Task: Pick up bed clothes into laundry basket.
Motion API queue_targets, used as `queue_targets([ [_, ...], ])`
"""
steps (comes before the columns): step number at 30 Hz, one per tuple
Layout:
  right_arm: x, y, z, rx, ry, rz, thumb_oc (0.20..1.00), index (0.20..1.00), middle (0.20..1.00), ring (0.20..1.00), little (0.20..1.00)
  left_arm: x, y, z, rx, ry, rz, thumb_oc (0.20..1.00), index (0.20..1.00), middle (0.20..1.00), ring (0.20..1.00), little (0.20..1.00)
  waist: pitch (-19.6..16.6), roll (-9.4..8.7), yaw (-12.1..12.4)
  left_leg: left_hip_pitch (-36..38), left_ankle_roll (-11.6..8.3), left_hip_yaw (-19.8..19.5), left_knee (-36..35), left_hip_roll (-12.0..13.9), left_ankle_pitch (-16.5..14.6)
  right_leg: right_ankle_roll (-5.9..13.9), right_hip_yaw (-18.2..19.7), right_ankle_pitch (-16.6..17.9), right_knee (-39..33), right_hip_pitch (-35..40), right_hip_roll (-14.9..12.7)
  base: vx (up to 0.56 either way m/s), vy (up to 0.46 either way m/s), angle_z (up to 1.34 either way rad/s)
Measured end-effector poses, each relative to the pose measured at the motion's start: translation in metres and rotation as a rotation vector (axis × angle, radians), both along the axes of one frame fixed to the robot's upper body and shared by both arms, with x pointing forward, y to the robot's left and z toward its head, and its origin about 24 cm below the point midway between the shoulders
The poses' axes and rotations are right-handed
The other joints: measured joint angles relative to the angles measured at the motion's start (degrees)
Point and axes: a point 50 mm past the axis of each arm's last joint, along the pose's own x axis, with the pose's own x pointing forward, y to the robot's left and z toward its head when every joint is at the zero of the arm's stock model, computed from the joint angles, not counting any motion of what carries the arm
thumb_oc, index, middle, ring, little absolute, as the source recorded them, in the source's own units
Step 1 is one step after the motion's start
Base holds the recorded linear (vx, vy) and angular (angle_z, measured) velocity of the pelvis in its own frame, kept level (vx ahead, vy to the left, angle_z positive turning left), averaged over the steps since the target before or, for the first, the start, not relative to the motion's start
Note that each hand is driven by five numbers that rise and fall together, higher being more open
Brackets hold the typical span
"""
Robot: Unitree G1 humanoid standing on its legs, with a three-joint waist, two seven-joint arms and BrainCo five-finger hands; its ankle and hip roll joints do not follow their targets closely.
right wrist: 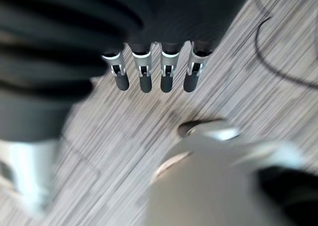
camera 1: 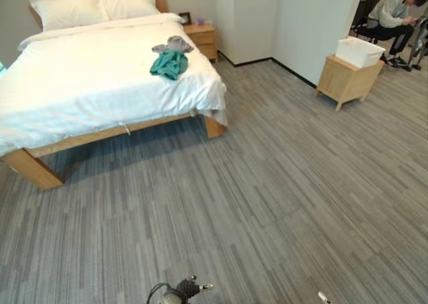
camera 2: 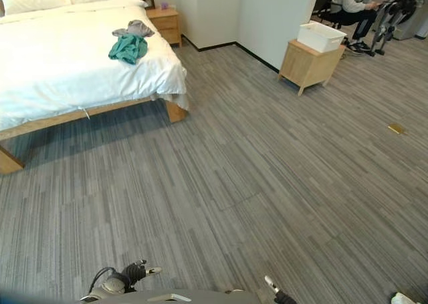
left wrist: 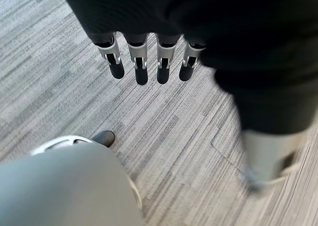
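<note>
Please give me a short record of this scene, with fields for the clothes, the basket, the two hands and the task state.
clothes: teal garment and grey garment, heaped on the bed near its right edge
basket: white basket on a low wooden stand by the wall
left hand: fingers straight, empty, over floor
right hand: fingers straight, empty, over floor
task state: clothes not yet picked up

Crumpled cloth clothes (camera 1: 170, 58) (matt wooden bed frame (camera 1: 32, 167))
</note>
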Motion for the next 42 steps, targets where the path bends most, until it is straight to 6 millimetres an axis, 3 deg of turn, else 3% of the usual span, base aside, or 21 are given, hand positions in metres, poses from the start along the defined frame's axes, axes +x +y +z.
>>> queue_targets([
  [5, -0.004, -0.007, 0.001, -0.012, 0.009, -0.034, 1.000, 1.000, 1.000, 1.000, 1.000, 0.004, -0.014, -0.001, -0.037, -0.012, -0.006, 1.000, 1.000, 1.000, 1.000, 1.000, 0.8, 2.11, -0.1, 0.8, 0.01, -1.4, 0.0, 0.0, 0.0, 0.02, -0.4, 0.2, -2.0, 2.0, 0.3, 0.01, -0.002, 0.03],
  [12, 0.006, -0.018, 0.005, -0.043, -0.012, -0.031, 1.000, 1.000, 1.000, 1.000, 1.000, 0.003, -0.021, -0.002, -0.061, -0.002, 0.019, 1.000, 1.000, 1.000, 1.000, 1.000, 0.8, 2.89, -0.3, 1.2, -0.04, -1.8, 0.0, 0.3, 0.0, -0.12, -0.7, 0.1, -2.7, 2.8, 0.7, 0.01, -0.002, 0.03],
  [15, 0.020, -0.029, 0.010, -0.067, -0.050, -0.052, 1.000, 1.000, 1.000, 1.000, 1.000, 0.010, -0.024, 0.000, -0.054, 0.000, -0.016, 1.000, 1.000, 1.000, 1.000, 1.000, 0.5, 3.36, -1.6, 1.4, -0.17, -1.5, 0.0, 0.3, -0.1, -0.10, -0.4, 0.1, -2.7, 2.8, 0.8, 0.01, 0.003, -0.05],
  [16, 0.024, -0.035, 0.012, -0.079, -0.065, -0.061, 1.000, 1.000, 1.000, 1.000, 1.000, 0.024, -0.027, 0.004, -0.060, -0.041, -0.033, 1.000, 1.000, 1.000, 1.000, 1.000, 0.5, 3.43, -1.7, 1.4, -0.33, -1.5, 0.0, 0.4, -0.2, -0.10, -0.3, 0.1, -2.6, 2.8, 0.8, -0.02, -0.002, -0.04],
  [17, 0.035, -0.042, 0.017, -0.100, -0.112, -0.052, 1.000, 1.000, 1.000, 1.000, 1.000, 0.046, -0.030, 0.015, -0.089, -0.137, -0.033, 1.000, 1.000, 1.000, 1.000, 1.000, 0.7, 3.38, -1.7, 1.4, -0.33, -1.5, 0.0, 0.4, -0.2, -0.09, -0.3, 0.1, -2.4, 2.7, 0.8, -0.02, -0.005, -0.04],
  [19, 0.054, -0.049, 0.024, -0.130, -0.187, -0.033, 1.000, 1.000, 1.000, 1.000, 1.000, 0.072, -0.032, 0.031, -0.108, -0.247, -0.061, 1.000, 1.000, 1.000, 1.000, 1.000, 0.7, 3.44, -1.7, 1.5, -0.39, -1.4, 0.0, 0.5, -0.3, -0.09, -0.3, 0.1, -2.3, 2.7, 0.9, -0.01, -0.004, -0.03],
  [20, 0.079, -0.055, 0.037, -0.160, -0.297, 0.006, 1.000, 1.000, 1.000, 1.000, 1.000, 0.099, -0.033, 0.052, -0.122, -0.379, -0.102, 1.000, 1.000, 1.000, 1.000, 1.000, 0.8, 3.49, -1.8, 1.5, -0.64, -1.3, 0.0, 0.6, -0.4, -0.01, -0.2, 0.1, -2.2, 2.5, 1.0, -0.04, -0.011, -0.07],
  [22, 0.123, -0.047, 0.073, -0.198, -0.581, 0.138, 1.000, 1.000, 1.000, 1.000, 1.000, 0.132, -0.029, 0.094, -0.139, -0.606, -0.117, 1.000, 1.000, 1.000, 1.000, 1.000, 1.4, 3.29, -2.3, 1.7, -0.48, -1.0, -0.4, 0.7, -0.3, -0.13, 0.3, 0.3, -1.9, 2.1, 1.2, -0.03, -0.005, -0.14],
  [25, 0.153, -0.029, 0.134, -0.228, -0.922, 0.253, 1.000, 1.000, 1.000, 1.000, 1.000, 0.148, -0.021, 0.143, -0.235, -0.855, -0.011, 1.000, 1.000, 1.000, 1.000, 1.000, 1.4, 3.34, -2.8, 2.2, -0.46, -0.8, -0.7, 0.7, -0.2, -0.30, 0.8, 0.8, -2.6, 2.6, 1.4, 0.00, 0.002, -0.10],
  [26, 0.156, -0.028, 0.138, -0.233, -0.947, 0.254, 1.000, 1.000, 1.000, 1.000, 1.000, 0.149, -0.019, 0.147, -0.261, -0.876, 0.020, 1.000, 1.000, 1.000, 1.000, 1.000, 1.6, 2.66, -3.0, 2.5, -0.45, -0.8, -0.8, 0.6, -0.2, -0.24, 0.9, 0.9, -2.8, 2.9, 1.5, 0.01, 0.005, -0.06],
  [29, 0.162, -0.025, 0.146, -0.261, -0.976, 0.301, 1.000, 1.000, 1.000, 1.000, 1.000, 0.144, -0.018, 0.156, -0.342, -0.914, 0.079, 1.000, 1.000, 1.000, 1.000, 1.000, 1.6, 2.78, -3.0, 2.7, -0.45, -0.8, -1.5, 0.7, -0.2, -0.10, 0.9, 0.8, -3.2, 2.9, 1.6, 0.00, 0.000, 0.00],
  [34, 0.160, -0.007, 0.161, -0.238, -1.060, 0.352, 1.000, 1.000, 1.000, 1.000, 1.000, 0.126, -0.015, 0.145, -0.413, -0.881, 0.213, 1.000, 1.000, 1.000, 1.000, 1.000, 1.8, 2.68, -2.9, 2.7, -0.43, -0.8, -2.1, 0.6, -0.2, -0.01, 0.9, 1.3, -4.7, 3.3, 1.7, 0.00, 0.000, 0.00],
  [38, 0.159, -0.002, 0.149, -0.199, -1.022, 0.369, 1.000, 1.000, 1.000, 1.000, 1.000, 0.118, -0.016, 0.132, -0.425, -0.828, 0.268, 1.000, 1.000, 1.000, 1.000, 1.000, 2.2, 2.15, -2.7, 3.7, -0.43, -1.0, -2.4, 0.6, -0.2, -0.21, 0.7, 2.0, -6.6, 5.0, 1.9, 0.00, 0.000, 0.00],
  [42, 0.160, 0.000, 0.151, -0.165, -1.059, 0.299, 1.000, 1.000, 1.000, 1.000, 1.000, 0.112, -0.012, 0.133, -0.443, -0.848, 0.356, 1.000, 1.000, 1.000, 1.000, 1.000, 3.5, 2.31, -2.5, 3.4, -0.42, -1.0, -2.6, 0.5, -0.2, 0.04, 0.9, 2.3, -6.9, 4.8, 1.9, 0.02, 0.031, -0.02],
])
